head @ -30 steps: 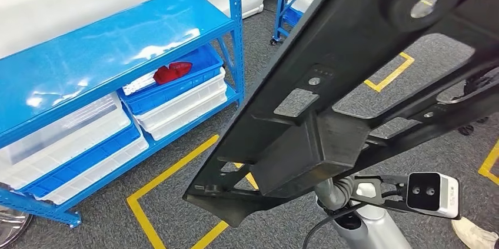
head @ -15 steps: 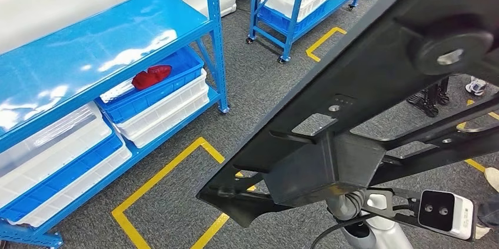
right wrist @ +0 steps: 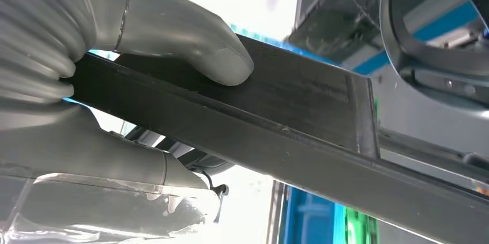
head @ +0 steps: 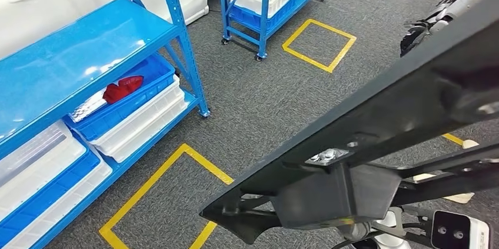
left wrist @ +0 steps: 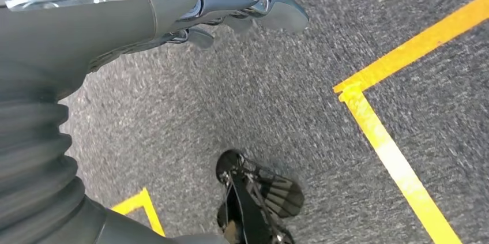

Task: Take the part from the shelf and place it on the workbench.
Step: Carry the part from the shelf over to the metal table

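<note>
Clamping the part [right wrist: 300,123] between thumb and fingers, the right hand [right wrist: 115,82] carries it one-sided; its long overhang beyond the hand could twist loose. The left hand [left wrist: 230,7] hangs holding nothing.

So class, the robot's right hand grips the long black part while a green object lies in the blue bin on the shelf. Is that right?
Not quite. The object in the blue bin is red, not green, as the head view shows. The rest stands: the right hand does grip the long black part, seen in the right wrist view.
</note>
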You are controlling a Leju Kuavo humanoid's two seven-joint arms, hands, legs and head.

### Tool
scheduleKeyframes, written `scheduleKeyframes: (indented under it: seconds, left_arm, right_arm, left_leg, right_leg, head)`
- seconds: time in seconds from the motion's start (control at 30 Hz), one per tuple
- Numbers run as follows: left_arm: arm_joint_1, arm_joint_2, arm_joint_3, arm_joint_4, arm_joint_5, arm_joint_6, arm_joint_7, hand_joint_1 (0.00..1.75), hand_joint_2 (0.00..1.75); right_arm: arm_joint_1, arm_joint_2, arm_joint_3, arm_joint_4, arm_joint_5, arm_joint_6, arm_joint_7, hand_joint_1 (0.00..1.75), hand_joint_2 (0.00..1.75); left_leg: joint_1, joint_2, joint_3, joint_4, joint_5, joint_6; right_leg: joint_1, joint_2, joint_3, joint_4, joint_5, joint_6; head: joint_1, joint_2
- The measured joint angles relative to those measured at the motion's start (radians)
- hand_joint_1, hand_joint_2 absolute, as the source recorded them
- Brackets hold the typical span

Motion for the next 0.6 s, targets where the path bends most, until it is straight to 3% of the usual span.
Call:
scheduleKeyframes:
  seconds: [0.03,0.1,0.17,0.2,0.27,0.33,0.4,0.43,0.47,0.5,0.53,0.6]
  left_arm:
    - [0.0,0.0,0.0,0.0,0.0,0.004,0.0,0.0,1.75]
    - [-0.002,0.001,0.0,0.0,-0.002,0.007,0.003,0.0,1.75]
    - [-0.006,0.002,0.0,0.0,-0.006,0.007,0.005,0.0,1.75]
    - [-0.008,0.002,0.0,0.0,-0.008,0.004,0.004,0.0,1.75]
    - [-0.012,0.001,-0.001,0.0,-0.008,-0.006,-0.002,0.0,1.75]
    - [-0.01,0.0,0.0,0.0,0.001,-0.02,-0.007,0.0,1.75]
    - [-0.005,0.0,0.006,0.0,0.018,-0.032,-0.011,0.0,1.75]
    - [-0.003,0.0,0.011,0.0,0.025,-0.035,-0.013,0.0,1.75]
    - [-0.002,0.0,0.015,0.0,0.029,-0.036,-0.014,0.0,1.75]
    - [-0.002,0.0,0.018,0.0,0.03,-0.035,-0.014,0.0,1.75]
    - [-0.004,0.0,0.021,0.0,0.031,-0.034,-0.014,0.0,1.75]
    - [-0.007,0.0,0.024,0.0,0.034,-0.033,-0.014,0.0,1.75]
  right_arm:
    - [-0.003,0.0,-0.003,0.0,-0.006,-0.004,0.0,1.75,1.75]
    - [-0.015,0.0,-0.004,0.002,-0.014,-0.016,0.0,1.75,1.75]
    - [-0.029,-0.002,-0.004,0.004,-0.025,-0.032,0.0,1.75,1.75]
    - [-0.032,-0.004,-0.004,0.005,-0.032,-0.037,0.0,1.75,1.75]
    - [-0.029,-0.012,-0.008,0.006,-0.044,-0.031,0.0,1.75,1.75]
    - [-0.018,-0.016,-0.022,0.006,-0.038,0.01,0.0,1.75,1.75]
    - [-0.012,-0.009,-0.04,0.013,-0.025,0.064,0.0,1.75,1.75]
    - [-0.013,-0.003,-0.047,0.021,-0.021,0.081,0.0,1.75,1.75]
    - [-0.018,0.003,-0.051,0.033,-0.022,0.089,0.0,1.75,1.75]
    - [-0.027,0.008,-0.053,0.047,-0.026,0.089,0.001,1.75,1.75]
    - [-0.04,0.011,-0.054,0.061,-0.033,0.085,0.001,1.75,1.75]
    - [-0.074,0.016,-0.054,0.084,-0.051,0.07,0.006,1.75,1.75]
  left_leg:
    - [0.001,-0.001,0.015,-0.037,0.03,0.0]
    - [0.003,-0.024,0.077,-0.174,0.098,0.004]
    - [0.004,-0.05,0.115,-0.259,0.124,0.011]
    - [0.002,-0.054,0.117,-0.267,0.122,0.016]
    - [0.001,-0.041,0.119,-0.273,0.128,0.029]
    - [0.002,-0.025,0.123,-0.283,0.134,0.042]
    - [0.001,-0.008,0.124,-0.287,0.135,0.048]
    - [0.0,0.001,0.123,-0.286,0.135,0.05]
    - [0.0,0.01,0.123,-0.286,0.134,0.05]
    - [-0.001,0.019,0.123,-0.286,0.133,0.049]
    - [-0.001,0.028,0.123,-0.286,0.133,0.048]
    - [-0.001,0.041,0.126,-0.286,0.13,0.044]
  right_leg:
    - [0.0,0.011,0.0,0.004,-0.001,0.001]
    - [-0.001,0.031,-0.002,0.014,-0.006,0.007]
    - [0.0,0.048,-0.009,0.023,-0.009,0.017]
    - [-0.001,0.053,-0.013,0.025,-0.008,0.023]
    - [-0.004,0.057,-0.017,0.025,-0.006,0.035]
    - [-0.005,0.029,-0.034,0.063,-0.031,0.046]
    - [-0.006,-0.008,-0.091,0.178,-0.092,0.055]
    - [-0.009,-0.016,-0.126,0.247,-0.12,0.059]
    - [-0.012,-0.019,-0.151,0.296,-0.133,0.061]
    - [-0.014,-0.021,-0.16,0.311,-0.129,0.063]
    - [-0.015,-0.025,-0.145,0.281,-0.106,0.062]
    - [-0.013,-0.047,-0.072,0.14,-0.044,0.056]
  head:
    - [0.0,0.0]
    - [0.0,0.0]
    - [0.0,0.0]
    - [0.0,0.0]
    - [0.0,0.0]
    - [0.004,0.0]
    - [0.007,0.0]
    - [0.008,0.0]
    - [0.008,0.0]
    - [0.008,0.0]
    - [0.008,0.0]
    - [0.008,0.0]
